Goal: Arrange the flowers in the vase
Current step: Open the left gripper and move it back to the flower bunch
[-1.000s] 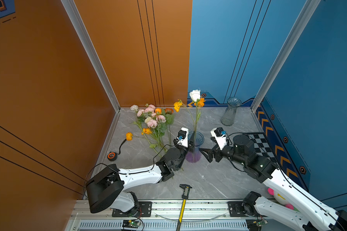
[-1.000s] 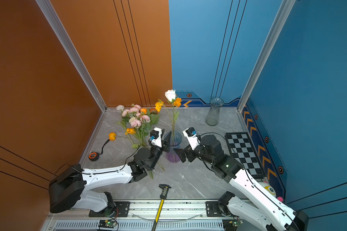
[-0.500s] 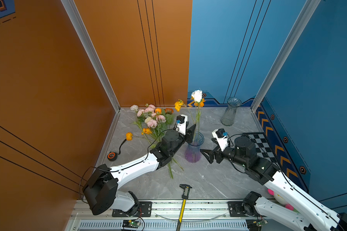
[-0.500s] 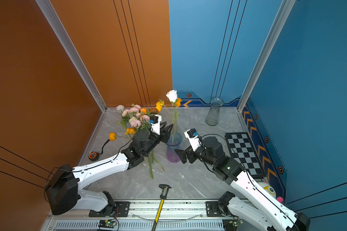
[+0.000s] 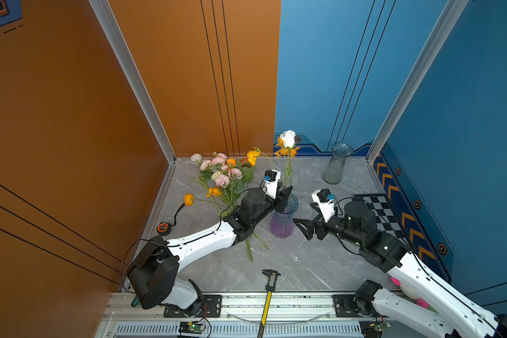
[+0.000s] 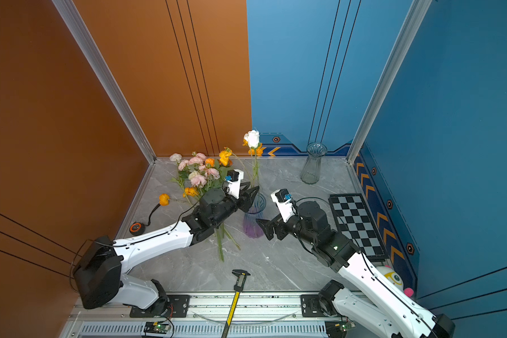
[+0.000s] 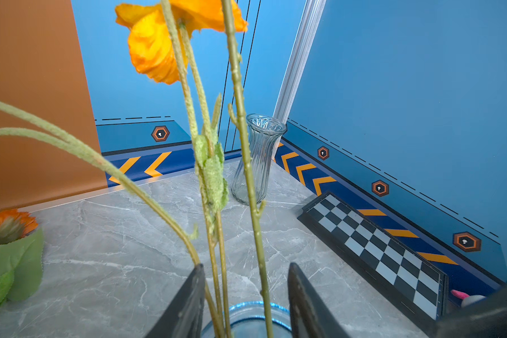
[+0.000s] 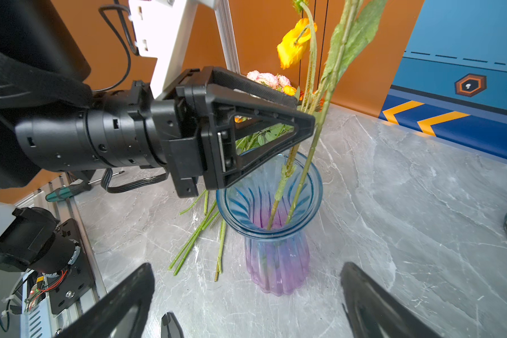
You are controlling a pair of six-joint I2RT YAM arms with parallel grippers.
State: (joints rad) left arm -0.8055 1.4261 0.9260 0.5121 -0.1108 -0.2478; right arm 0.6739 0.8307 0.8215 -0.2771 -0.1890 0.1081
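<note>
The blue-and-purple vase stands mid-table holding a white rose and several orange poppies on long stems. My left gripper hovers at the vase rim, open, with the stems loose between its jaws. My right gripper is wide open and empty, held high to the right of the vase. The other flowers, pink, cream and orange, lie in a pile at the back left. A single orange flower lies apart from them.
A clear glass vase stands at the back right, with a chessboard along the right wall. A caliper lies at the front edge, a tape measure by the left wall, and a plush toy behind my right arm.
My left gripper has shifted a little sideways at the vase rim, and its jaws have opened slightly around the stems. My right gripper has barely moved.
</note>
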